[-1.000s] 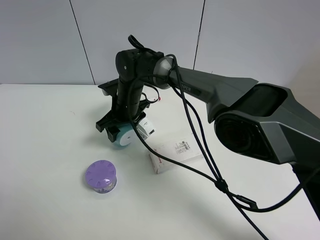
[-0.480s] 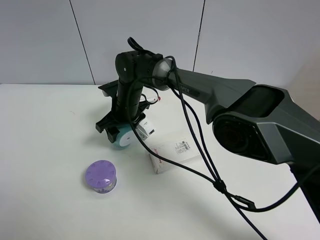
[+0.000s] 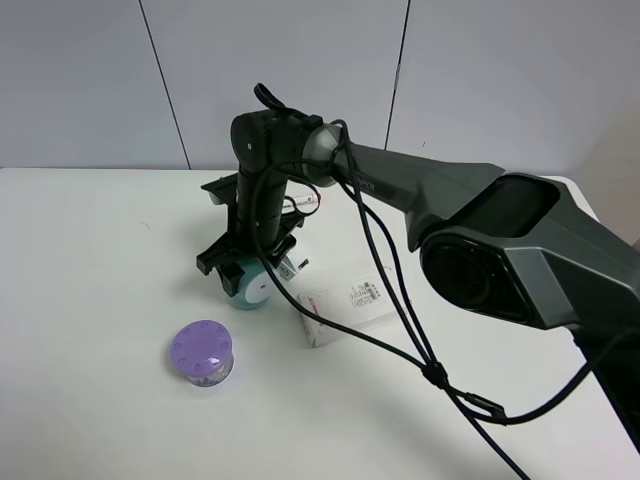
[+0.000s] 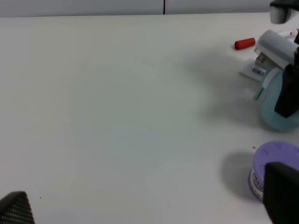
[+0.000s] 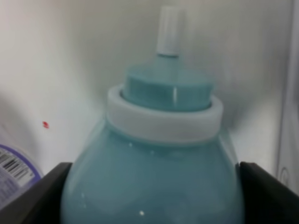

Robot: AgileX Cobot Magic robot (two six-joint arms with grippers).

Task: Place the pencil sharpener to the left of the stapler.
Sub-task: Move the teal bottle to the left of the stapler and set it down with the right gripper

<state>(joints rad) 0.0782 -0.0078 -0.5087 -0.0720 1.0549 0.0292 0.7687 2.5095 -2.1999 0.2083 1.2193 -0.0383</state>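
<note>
White table (image 3: 90, 330), grey panelled wall (image 3: 90, 80) behind. Purple lidded container (image 3: 201, 353) near the front, left of centre, upright. White box (image 3: 345, 303) with red print lying flat to its right and a little farther back, well apart. Red-capped marker (image 4: 245, 43) farther back, lying flat.

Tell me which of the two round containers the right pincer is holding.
The teal pencil sharpener, clamped in the right pincer beside the stapler. The purple lidded container stands free, nearer the camera.
</note>
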